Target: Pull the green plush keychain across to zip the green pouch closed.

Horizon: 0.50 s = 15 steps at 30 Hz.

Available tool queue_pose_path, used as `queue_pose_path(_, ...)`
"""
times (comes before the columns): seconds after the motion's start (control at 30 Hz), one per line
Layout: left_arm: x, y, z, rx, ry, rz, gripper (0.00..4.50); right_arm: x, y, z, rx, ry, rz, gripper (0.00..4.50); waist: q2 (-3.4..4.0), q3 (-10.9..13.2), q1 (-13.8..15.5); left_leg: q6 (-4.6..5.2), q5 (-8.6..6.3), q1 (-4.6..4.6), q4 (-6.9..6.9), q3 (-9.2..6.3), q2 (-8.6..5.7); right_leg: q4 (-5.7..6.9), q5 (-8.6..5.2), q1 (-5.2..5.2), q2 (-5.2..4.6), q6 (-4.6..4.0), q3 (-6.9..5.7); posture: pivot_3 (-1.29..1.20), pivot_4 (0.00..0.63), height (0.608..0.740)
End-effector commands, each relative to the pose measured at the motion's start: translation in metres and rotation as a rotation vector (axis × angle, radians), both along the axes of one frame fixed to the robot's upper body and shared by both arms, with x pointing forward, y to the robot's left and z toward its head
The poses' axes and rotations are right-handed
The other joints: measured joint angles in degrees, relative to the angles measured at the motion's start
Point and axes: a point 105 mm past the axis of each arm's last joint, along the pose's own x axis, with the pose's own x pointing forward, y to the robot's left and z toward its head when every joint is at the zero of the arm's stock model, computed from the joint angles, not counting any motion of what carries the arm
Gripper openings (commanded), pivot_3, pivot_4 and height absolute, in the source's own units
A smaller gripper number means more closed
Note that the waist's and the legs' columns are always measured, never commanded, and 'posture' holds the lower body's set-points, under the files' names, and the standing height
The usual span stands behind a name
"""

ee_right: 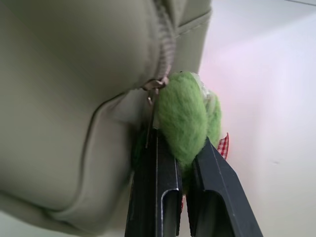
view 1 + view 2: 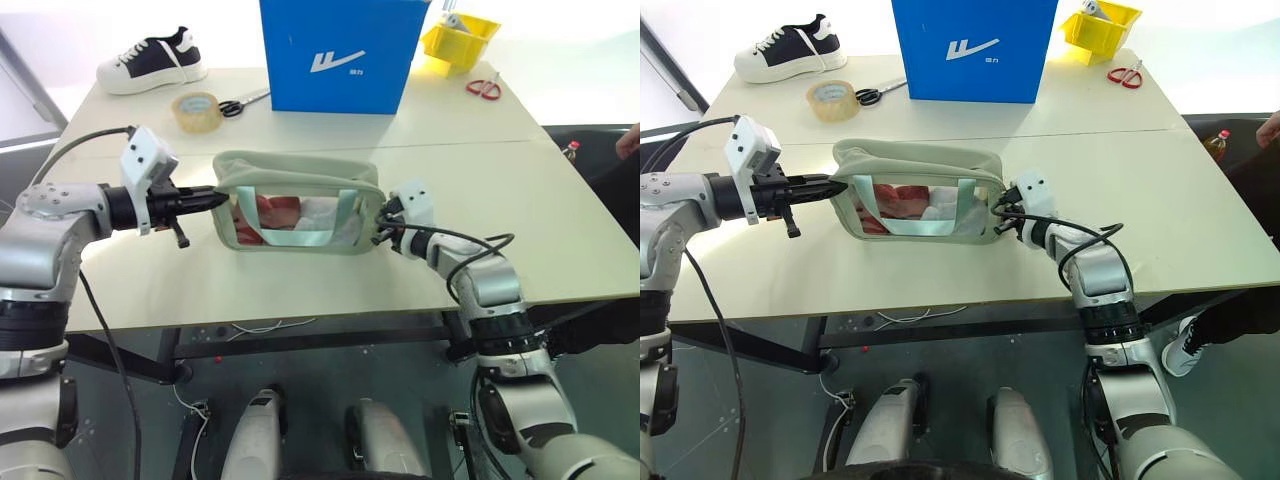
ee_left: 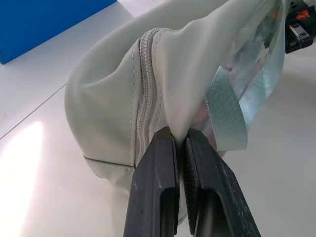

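**Zipper pull at the right end, pouch pinned at the left**

The left gripper [image 2: 222, 197] is clamped tight on the fabric at the left end of the green pouch [image 2: 300, 172], just beside the zipper track [image 3: 147, 94], anchoring the bag. The pouch sits mid-table, tilted, its clear window side facing near. Through the window something red and white shows, too blurred by glare to name; a pale teal strap crosses the window.

At the pouch's right end the right gripper [image 1: 182, 153] has its fingers around the green plush keychain [image 1: 185, 116], which hangs from the zipper pull beside the end of the zipper. The jaws stand slightly parted with the plush between them; whether the hold is firm I cannot tell.

To do this step well, I judge the left hold should stay taut as counter-tension, and any pull on the plush should run along the zipper line rather than upward.

Far right, a yellow bin [image 2: 460, 42] holds a small object I cannot identify.
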Motion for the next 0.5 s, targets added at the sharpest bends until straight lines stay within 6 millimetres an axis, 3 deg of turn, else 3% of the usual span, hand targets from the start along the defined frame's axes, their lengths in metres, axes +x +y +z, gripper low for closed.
queue_pose_path(0.03, -0.003, 0.001, 0.015, 0.012, -0.066, 0.001, 0.0, 0.003, -0.015, 0.03, -0.031, -0.071, 0.024, 1.99, 0.01, 0.01, 0.09, 0.0, 0.0, -0.01, 0.0, 0.0, 0.0, 0.0, 0.0, 0.0, 0.0, 0.0, 0.0, 0.0, 0.15, 0.74)
queue_pose_path(0.1, -0.003, 0.001, 0.015, 0.013, -0.067, 0.003, 0.0, 0.006, -0.03, 0.045, -0.087, -0.112, 0.023, 2.96, 0.02, 0.02, 0.12, 0.0, 0.0, -0.02, 0.0, 0.01, -0.01, 0.0, 0.0, -0.02, -0.02, 0.0, 0.0, 0.0, 0.15, 0.74)
queue_pose_path(0.2, -0.003, 0.002, 0.016, 0.013, -0.072, 0.006, 0.0, 0.0, -0.05, 0.082, -0.119, -0.158, 0.11, 4.38, 0.06, 0.05, 0.19, 0.0, 0.0, -0.05, 0.01, 0.03, -0.02, -0.02, 0.0, -0.05, -0.03, 0.0, 0.0, 0.0, 0.15, 0.74)
queue_pose_path(0.3, -0.003, 0.003, 0.016, 0.014, -0.076, 0.013, 0.0, -0.012, -0.056, 0.115, -0.112, -0.186, 0.23, 4.38, 0.09, 0.06, 0.13, 0.01, 0.0, -0.04, -0.01, 0.05, -0.01, -0.04, 0.0, -0.05, -0.03, 0.0, 0.01, 0.0, 0.15, 0.74)
queue_pose_path(0.4, -0.003, 0.006, 0.018, 0.01, -0.077, 0.018, 0.0, -0.045, -0.044, 0.141, -0.09, -0.182, 0.472, 4.38, 0.09, 0.06, 0.07, 0.02, -0.02, -0.03, -0.05, 0.05, 0.02, -0.07, 0.0, -0.05, -0.01, 0.0, 0.01, 0.0, 0.15, 0.74)
queue_pose_path(0.5, -0.006, 0.007, 0.028, -0.049, -0.068, 0.006, 1.07, -0.07, -0.029, 0.149, -0.096, -0.165, 0.631, 4.45, 0.08, 0.06, -0.06, 0.03, -0.02, -0.04, -0.04, 0.04, 0.06, -0.07, -0.01, -0.05, -0.01, 0.0, 0.01, 0.0, 0.15, 0.74)
